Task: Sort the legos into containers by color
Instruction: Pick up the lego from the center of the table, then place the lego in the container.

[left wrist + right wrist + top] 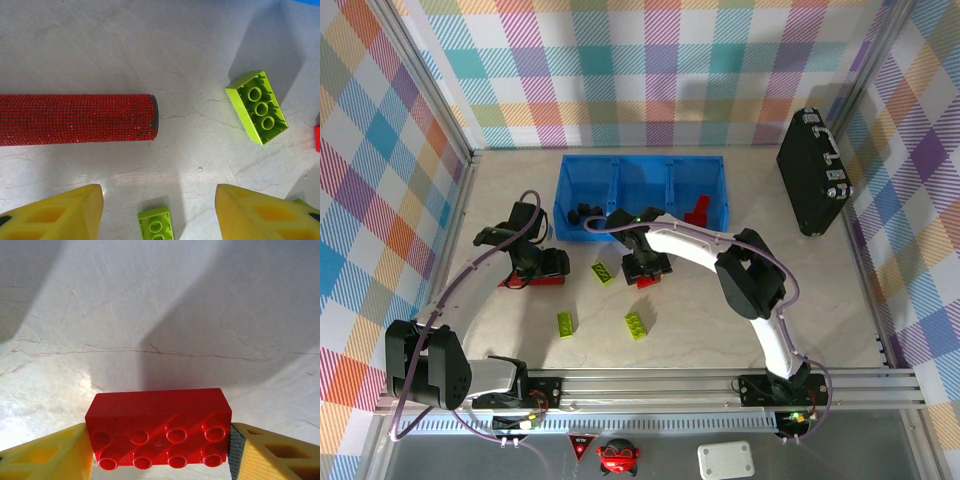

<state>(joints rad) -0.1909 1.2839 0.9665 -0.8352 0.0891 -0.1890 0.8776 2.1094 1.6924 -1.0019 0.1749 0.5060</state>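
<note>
- Left arm [470, 290] and right arm [695, 243]: white tubular links, black joint housings.
- Greyish-purple cable [797, 290] loops beside each arm.
- Tool fingers [60, 217] are yellow wedges with recessed panels; one grey pad [233, 450].

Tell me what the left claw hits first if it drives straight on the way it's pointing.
Probably the bare tabletop by the end of the red cylinder, ahead of the left claw's open fingers. Depth is unclear, so it may touch the cylinder instead.
</note>
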